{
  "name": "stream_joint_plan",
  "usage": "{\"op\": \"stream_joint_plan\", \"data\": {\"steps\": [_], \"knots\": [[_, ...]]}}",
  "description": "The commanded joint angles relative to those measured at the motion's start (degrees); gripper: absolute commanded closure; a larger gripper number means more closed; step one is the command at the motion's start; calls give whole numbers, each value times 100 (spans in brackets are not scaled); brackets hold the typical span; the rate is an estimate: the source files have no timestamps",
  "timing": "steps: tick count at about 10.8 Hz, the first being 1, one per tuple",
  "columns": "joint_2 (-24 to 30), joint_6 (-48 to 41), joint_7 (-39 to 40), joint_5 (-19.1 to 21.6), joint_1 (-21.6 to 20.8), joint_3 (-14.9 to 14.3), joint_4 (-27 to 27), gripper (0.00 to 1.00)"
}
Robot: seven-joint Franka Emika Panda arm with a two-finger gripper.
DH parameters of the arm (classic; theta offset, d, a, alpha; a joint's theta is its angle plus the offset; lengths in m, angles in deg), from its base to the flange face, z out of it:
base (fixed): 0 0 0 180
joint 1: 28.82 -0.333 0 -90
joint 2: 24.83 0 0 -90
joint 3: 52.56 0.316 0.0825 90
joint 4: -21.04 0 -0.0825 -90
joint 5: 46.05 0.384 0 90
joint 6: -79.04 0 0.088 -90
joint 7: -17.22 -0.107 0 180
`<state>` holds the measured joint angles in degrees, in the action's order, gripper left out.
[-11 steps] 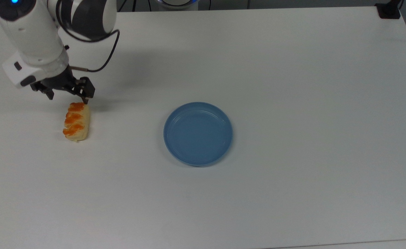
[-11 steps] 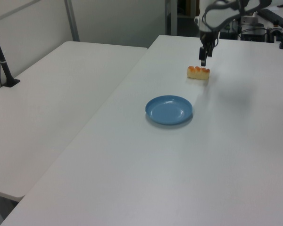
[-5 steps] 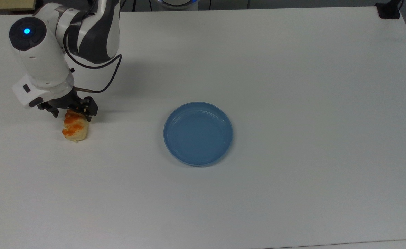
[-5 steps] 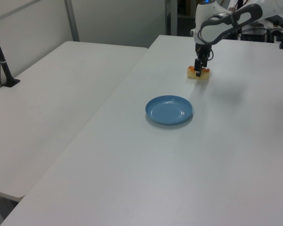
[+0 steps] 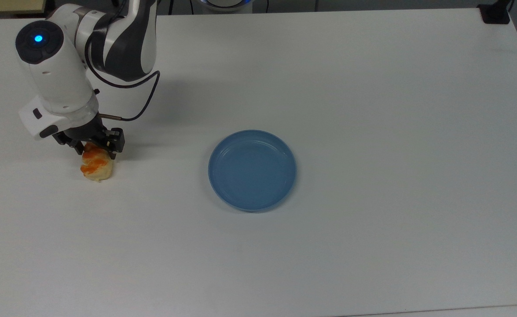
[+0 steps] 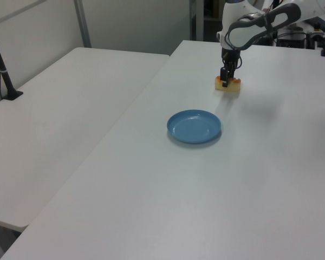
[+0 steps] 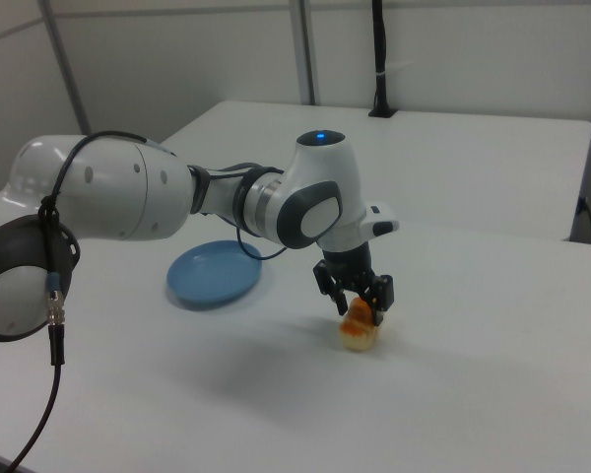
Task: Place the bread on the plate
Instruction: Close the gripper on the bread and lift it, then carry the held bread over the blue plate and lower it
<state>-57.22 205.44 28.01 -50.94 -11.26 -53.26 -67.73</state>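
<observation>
Count for your log: one arm, one bread, one plate, all on one white desk [image 5: 372, 110].

Starting at the top view's left, you have the gripper [image 5: 96, 149] lowered over the bread [image 5: 95, 166], which lies on the desk well to the left of the plate [image 5: 252, 170]. The jaws stand apart, one on each side of the roll's far end; you cannot tell from these views whether they press it yet. In the right view the gripper [image 7: 358, 303] straddles the top of the bread [image 7: 359, 330], with the plate [image 7: 214, 276] beyond it toward the right view's left. In the left view the bread [image 6: 228, 83] sits behind the plate [image 6: 194, 127], the gripper [image 6: 225, 80] down on it.

The plate holds nothing. A second white table [image 6: 59, 108] stands beside the desk at the left view's left.
</observation>
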Motion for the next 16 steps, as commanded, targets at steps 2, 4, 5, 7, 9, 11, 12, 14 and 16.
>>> {"op": "stream_joint_plan", "data": {"steps": [2,4,5,7,9,11,12,14,16], "knots": [[30,219,-41,-12,-147,0,-106,58],[214,140,-102,14,-313,-1,-106,71],[354,-52,-120,49,-436,-1,-106,71],[627,-553,-417,67,-857,-1,-71,71],[716,-625,-1093,67,-1366,-1,-44,71],[716,-616,-1822,85,-1885,-1,8,71],[690,-599,-2121,85,-2096,-1,35,71],[593,-555,-2483,85,-2422,8,35,71],[453,-537,-2599,85,-2721,17,0,66]]}}
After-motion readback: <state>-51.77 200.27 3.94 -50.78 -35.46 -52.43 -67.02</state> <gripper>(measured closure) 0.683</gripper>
